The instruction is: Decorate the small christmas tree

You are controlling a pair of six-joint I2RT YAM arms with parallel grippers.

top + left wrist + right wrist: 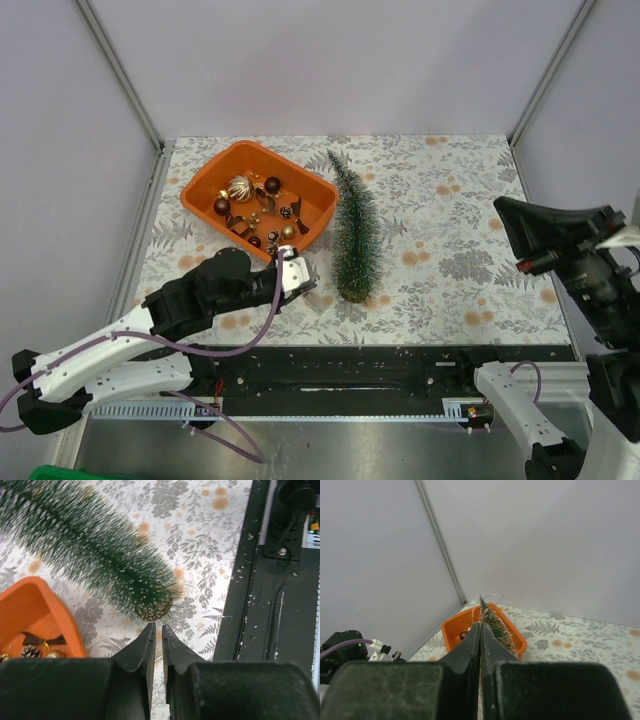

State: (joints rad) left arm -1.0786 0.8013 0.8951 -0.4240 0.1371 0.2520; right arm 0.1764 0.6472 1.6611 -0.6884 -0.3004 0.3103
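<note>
Small christmas tree (353, 230), slim frosted dark-green bristle cone, stands upright on the floral desk (450, 250), just beside the orange plastic tray (192, 196). Its round base is near the left hand (157, 626), which is nearly clenched and empty. Right hand (480, 624) clenched, empty, raised well apart. Judgement: release wide, grip low at the base.

The tree (354, 235) is dark green, frosted white. The tray (207, 183) is bright orange, its ornaments (240, 188) gold and dark red. The counter (450, 210) shows grey leaves with orange blossoms. The left end effector (157, 630) and right end effector (480, 627) are black.
</note>
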